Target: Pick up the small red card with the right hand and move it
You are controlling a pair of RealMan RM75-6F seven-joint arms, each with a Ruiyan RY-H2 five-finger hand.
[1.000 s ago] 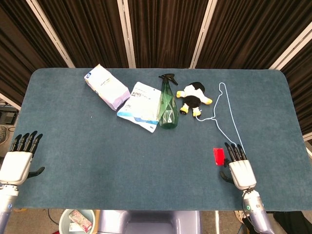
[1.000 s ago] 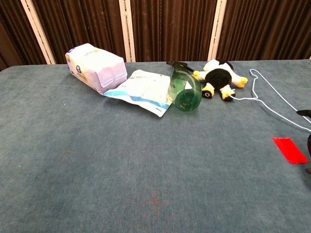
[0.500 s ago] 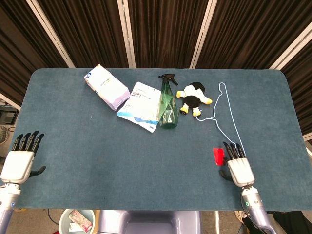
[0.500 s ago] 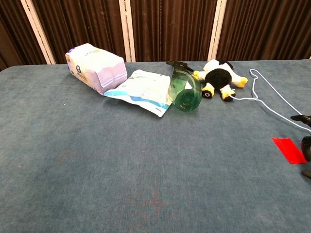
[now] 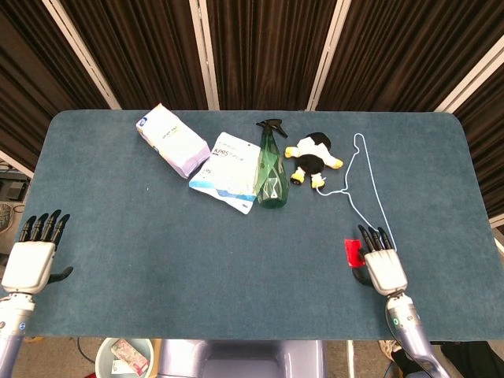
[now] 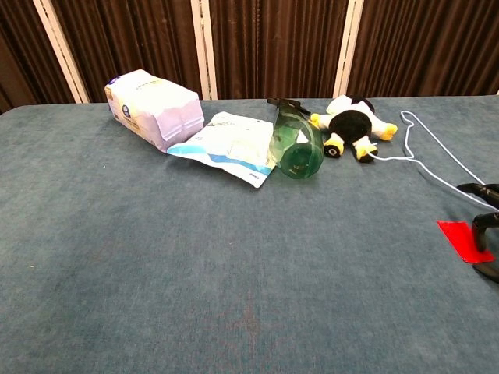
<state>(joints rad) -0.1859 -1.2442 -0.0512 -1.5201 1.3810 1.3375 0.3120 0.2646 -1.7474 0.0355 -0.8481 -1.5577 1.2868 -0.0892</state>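
Small red card (image 5: pixel 353 252) lies flat on the desk (image 5: pixel 157 244), near the right end, closer to the front edge than the back. Not lifted yet. In the chest view it sits flush on the blue cloth at the far right of frame.

Right hand (image 5: pixel 381 261) is just beside the card on its outer side, fingers (image 5: pixel 375 239) stretched forward and apart, thumb down low next to the card's near edge. Chest view shows dark fingertips (image 6: pixel 482 224) reaching in over the card's right edge, close or maybe just touching; can't tell which. No pinch, nothing in the hand. It's released, grasping nothing.

Left hand (image 5: pixel 33 256) is parked over the front-left corner of the desk, fingers extended, holding nothing. Not involved.

My read: approach is roughly done, grasp not started. Left to do: get thumb and a finger on the card, lift, move, set down. A thin flat card on cloth looks awkward to get under, likely the hard part.

The rest is toward the back edge, well apart from the card: white cord (image 5: pixel 364 185) running from back-centre toward the right hand, plush penguin (image 5: pixel 313 159), green spray bottle (image 5: pixel 271 169) lying down, white pouch (image 5: pixel 228 172), lavender pack (image 5: pixel 172 139).
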